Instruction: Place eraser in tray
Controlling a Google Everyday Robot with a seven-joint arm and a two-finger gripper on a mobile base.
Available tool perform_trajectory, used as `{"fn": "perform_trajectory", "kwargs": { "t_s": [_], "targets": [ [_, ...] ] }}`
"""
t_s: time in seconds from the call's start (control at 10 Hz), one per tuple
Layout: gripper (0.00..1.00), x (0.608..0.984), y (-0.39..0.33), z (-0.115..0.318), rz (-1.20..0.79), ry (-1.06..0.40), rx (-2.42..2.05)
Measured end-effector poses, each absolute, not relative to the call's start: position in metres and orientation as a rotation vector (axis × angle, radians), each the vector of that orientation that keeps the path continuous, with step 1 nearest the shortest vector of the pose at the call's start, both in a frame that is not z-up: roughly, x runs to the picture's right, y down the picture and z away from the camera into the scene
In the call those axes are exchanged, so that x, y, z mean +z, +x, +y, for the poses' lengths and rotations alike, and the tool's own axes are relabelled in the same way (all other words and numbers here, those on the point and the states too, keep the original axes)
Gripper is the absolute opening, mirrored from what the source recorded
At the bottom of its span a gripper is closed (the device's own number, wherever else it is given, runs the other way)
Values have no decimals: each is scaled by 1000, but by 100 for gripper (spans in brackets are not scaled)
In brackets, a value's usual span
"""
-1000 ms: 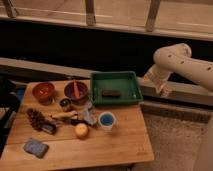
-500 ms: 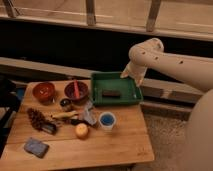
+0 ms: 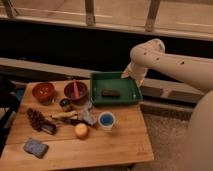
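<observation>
In the centre of the frame, the dark eraser (image 3: 110, 93) lies flat on the floor of the green tray (image 3: 99, 85), and the gripper is only now coming in towards it. The gripper (image 3: 128, 75) hangs at the tray's upper right corner, just beside the rim; it is part open. A low sideways approach could catch that rim and shove the tray across the wooden table (image 3: 125, 145).

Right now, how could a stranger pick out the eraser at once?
On the wooden table, find the green tray at the back right, the gripper by its far right corner. The eraser is the small dark bar lying alone inside it, unlike the bigger blue-grey pad at the front left.
</observation>
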State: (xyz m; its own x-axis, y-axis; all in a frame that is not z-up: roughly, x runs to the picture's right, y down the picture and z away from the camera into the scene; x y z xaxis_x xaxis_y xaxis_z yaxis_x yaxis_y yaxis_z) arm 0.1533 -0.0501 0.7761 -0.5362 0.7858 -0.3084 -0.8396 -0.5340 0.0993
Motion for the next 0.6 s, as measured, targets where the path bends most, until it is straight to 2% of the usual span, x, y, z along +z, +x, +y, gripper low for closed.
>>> {"fn": "perform_trajectory", "kwargs": {
  "t_s": [0.6],
  "targets": [
    [65, 825, 41, -42, 251, -448, 1964]
  ]
}}
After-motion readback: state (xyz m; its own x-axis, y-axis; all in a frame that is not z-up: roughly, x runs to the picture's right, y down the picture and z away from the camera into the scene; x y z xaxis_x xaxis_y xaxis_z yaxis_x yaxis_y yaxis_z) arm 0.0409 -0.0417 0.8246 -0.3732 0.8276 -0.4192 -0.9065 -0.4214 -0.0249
